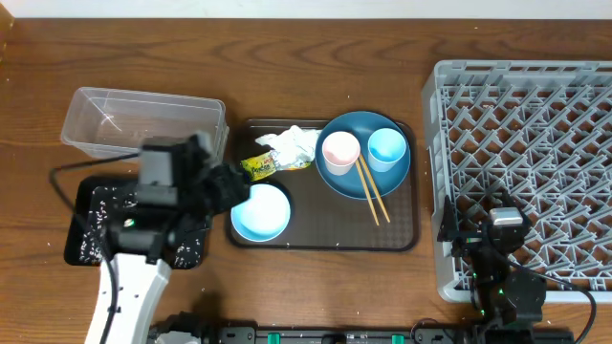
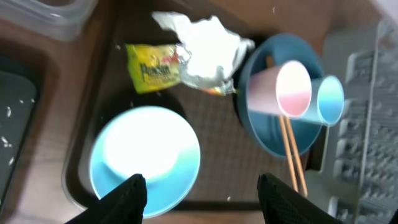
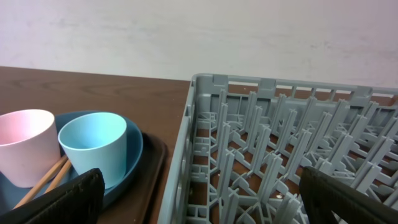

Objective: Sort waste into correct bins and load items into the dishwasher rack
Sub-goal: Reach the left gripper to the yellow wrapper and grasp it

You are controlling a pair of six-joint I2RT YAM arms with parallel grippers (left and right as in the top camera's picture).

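The light blue bowl [image 1: 260, 212] sits empty at the front left of the brown serving tray [image 1: 325, 241]. My left gripper [image 2: 202, 199] is open and empty well above the bowl's [image 2: 144, 158] back left edge. The crumpled tissue [image 2: 208, 50] and the yellow-green wrapper [image 2: 152, 67] lie behind the bowl, with an orange bit of the wrapper [image 2: 214, 91] under the tissue. The blue plate [image 1: 363, 172] holds the pink cup [image 1: 340, 150], the light blue cup [image 1: 387, 146] and two chopsticks [image 1: 371, 189]. My right gripper [image 3: 205, 199] is open and empty over the grey rack's [image 1: 526, 143] front left corner.
The clear tub [image 1: 143, 119] stands empty at the back left. The black tray [image 1: 91, 225] with scattered white rice grains [image 2: 9, 112] lies in front of it, partly under my left arm. The rack fills the right side.
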